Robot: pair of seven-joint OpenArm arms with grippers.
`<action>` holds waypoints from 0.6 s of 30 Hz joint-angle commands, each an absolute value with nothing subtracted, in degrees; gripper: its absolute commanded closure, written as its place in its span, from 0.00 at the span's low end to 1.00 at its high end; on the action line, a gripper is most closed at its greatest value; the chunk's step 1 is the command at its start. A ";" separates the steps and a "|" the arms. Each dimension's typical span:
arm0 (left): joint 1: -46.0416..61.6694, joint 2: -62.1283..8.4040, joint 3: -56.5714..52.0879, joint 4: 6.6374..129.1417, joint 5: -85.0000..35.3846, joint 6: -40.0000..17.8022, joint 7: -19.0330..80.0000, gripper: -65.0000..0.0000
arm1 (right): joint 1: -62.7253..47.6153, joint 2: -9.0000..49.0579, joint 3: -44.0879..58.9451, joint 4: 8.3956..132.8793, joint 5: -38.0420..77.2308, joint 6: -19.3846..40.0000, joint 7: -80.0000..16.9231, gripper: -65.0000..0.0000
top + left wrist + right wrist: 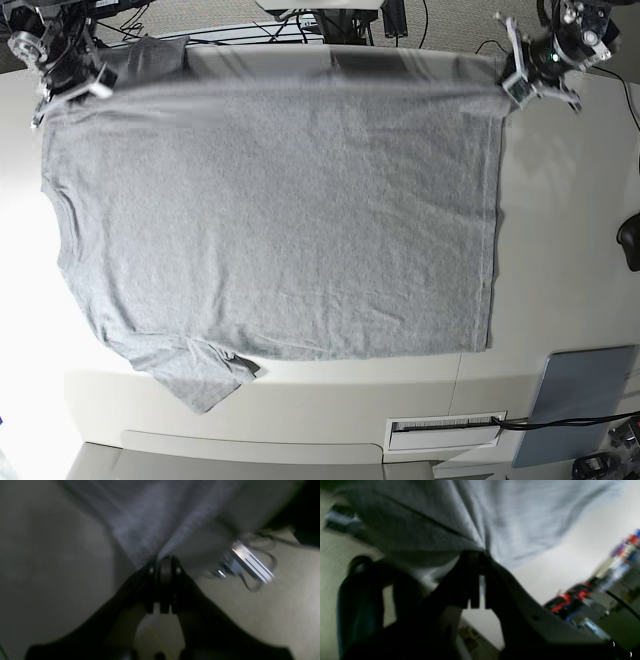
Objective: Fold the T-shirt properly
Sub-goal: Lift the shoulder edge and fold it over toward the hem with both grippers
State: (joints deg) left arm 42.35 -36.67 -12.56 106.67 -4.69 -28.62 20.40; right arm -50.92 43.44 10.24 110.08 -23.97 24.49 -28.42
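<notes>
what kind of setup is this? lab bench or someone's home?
Most likely a robotics lab or workshop bench. A grey T-shirt is held up over a plain white table by the left tool and right tool, with loose cables running behind the table.

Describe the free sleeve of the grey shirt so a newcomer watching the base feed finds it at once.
Start from the large heather-grey T-shirt stretched over the pale table, its far corners pinched by the right gripper and left gripper. Follow its near edge to the image-left corner: the short sleeve juts out there. It alone sticks past the straight near edge, with a small dark fold.
</notes>
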 commanded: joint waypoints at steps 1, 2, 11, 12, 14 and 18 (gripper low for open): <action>41.63 -37.63 -13.37 107.50 -4.93 -27.20 21.61 1.00 | -49.95 44.45 11.42 110.89 -25.39 22.94 -30.13 1.00; 40.49 -37.63 -13.37 107.50 -5.76 -26.92 22.63 1.00 | -48.75 44.45 11.42 110.91 -25.61 22.87 -30.06 1.00; 33.98 -37.63 -13.37 107.48 -6.24 -26.61 23.77 1.00 | -39.20 44.47 11.29 110.89 -24.38 23.24 -26.72 1.00; 33.39 -37.63 -13.37 107.48 -6.26 -26.61 23.77 1.00 | -38.17 44.47 11.20 110.89 -23.88 23.42 -26.37 1.00; 32.32 -37.63 -13.37 107.48 -6.26 -26.83 23.57 1.00 | -35.94 44.53 10.85 110.89 -23.11 23.59 -26.35 1.00; 29.74 -37.63 -13.28 106.76 -6.26 -27.00 23.53 1.00 | -31.53 45.71 7.90 110.65 -21.63 23.66 -26.48 1.00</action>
